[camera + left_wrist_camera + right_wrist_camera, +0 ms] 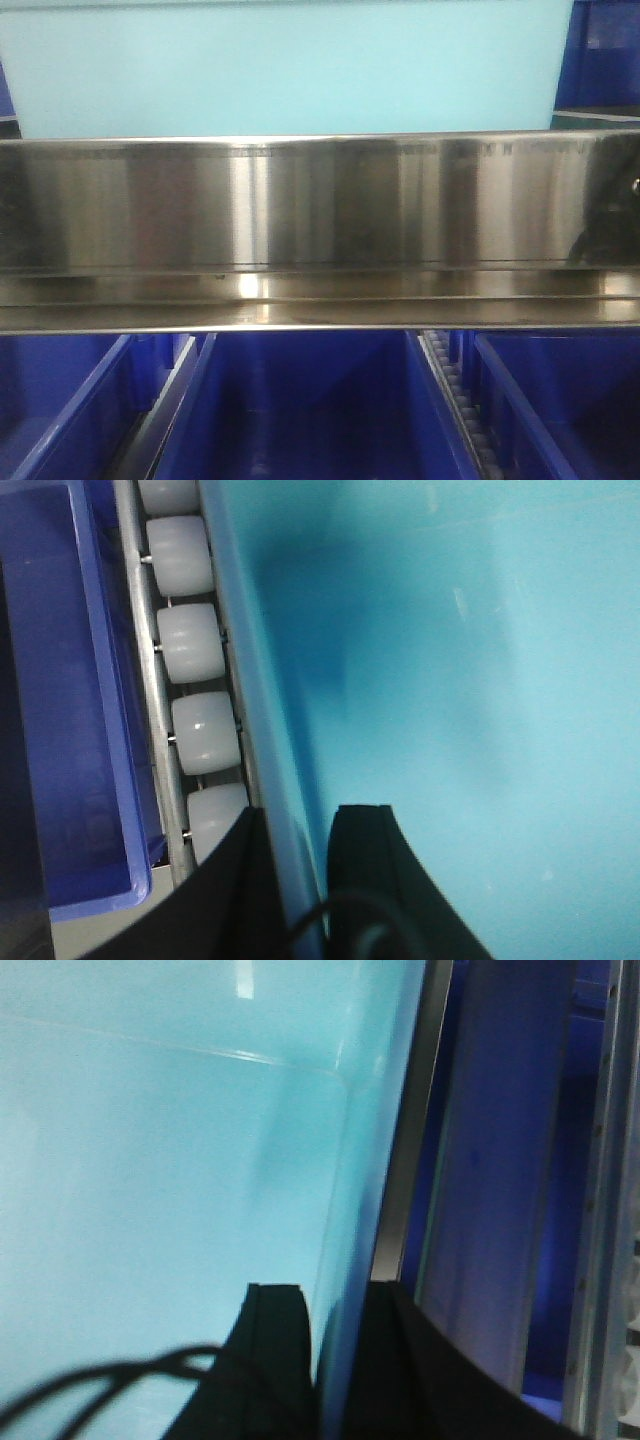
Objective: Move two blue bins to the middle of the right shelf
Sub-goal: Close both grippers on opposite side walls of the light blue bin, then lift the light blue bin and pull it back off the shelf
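A light blue bin [290, 70] sits on the right shelf, above its wide steel front rail [320, 200]. In the left wrist view my left gripper [305, 820] is shut on the left side wall of this bin [480, 680], one black finger inside and one outside. In the right wrist view my right gripper [330, 1295] is shut on the bin's [150, 1160] right side wall in the same way. Neither gripper shows in the front view.
Dark blue bins [310, 410] fill the lanes on the tier below, and another [600, 50] stands at the upper right. White rollers [190, 645] and a dark blue bin [60, 680] lie just left of the held wall. A steel divider [410, 1160] and a dark blue bin [500, 1180] flank the right.
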Robot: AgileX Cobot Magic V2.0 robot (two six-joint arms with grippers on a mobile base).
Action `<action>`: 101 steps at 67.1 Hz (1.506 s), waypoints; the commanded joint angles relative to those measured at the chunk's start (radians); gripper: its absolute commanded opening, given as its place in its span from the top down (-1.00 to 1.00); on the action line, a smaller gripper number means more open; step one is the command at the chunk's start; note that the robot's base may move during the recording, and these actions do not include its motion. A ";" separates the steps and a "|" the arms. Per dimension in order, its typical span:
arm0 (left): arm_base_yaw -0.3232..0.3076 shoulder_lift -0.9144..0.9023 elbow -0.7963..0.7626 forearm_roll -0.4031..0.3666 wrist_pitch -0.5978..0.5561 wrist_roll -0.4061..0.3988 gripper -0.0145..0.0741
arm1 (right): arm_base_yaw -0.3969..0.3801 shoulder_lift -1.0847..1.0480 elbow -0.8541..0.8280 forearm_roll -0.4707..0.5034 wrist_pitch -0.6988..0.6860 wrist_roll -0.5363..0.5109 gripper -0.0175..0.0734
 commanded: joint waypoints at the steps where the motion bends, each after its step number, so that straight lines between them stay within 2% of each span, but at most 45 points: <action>1: -0.006 -0.031 -0.029 -0.009 -0.008 0.012 0.92 | 0.001 -0.041 -0.007 -0.012 -0.009 -0.014 0.95; 28: -0.009 -0.212 -0.168 -0.018 -0.008 0.008 0.92 | 0.001 -0.262 -0.010 -0.012 -0.065 -0.014 0.95; 42: -0.009 -0.283 -0.184 -0.031 -0.008 0.008 0.92 | 0.001 -0.314 -0.101 -0.012 -0.071 -0.014 0.95; 51: -0.009 -0.291 -0.184 -0.031 -0.008 0.008 0.92 | 0.001 -0.312 -0.148 -0.012 -0.068 -0.014 0.95; 80: -0.009 -0.291 -0.184 -0.031 -0.008 0.008 0.92 | 0.001 -0.312 -0.147 -0.012 -0.072 -0.014 0.95; 101: -0.009 -0.291 -0.184 -0.031 -0.023 0.008 0.92 | 0.001 -0.312 -0.147 -0.012 -0.138 -0.014 0.95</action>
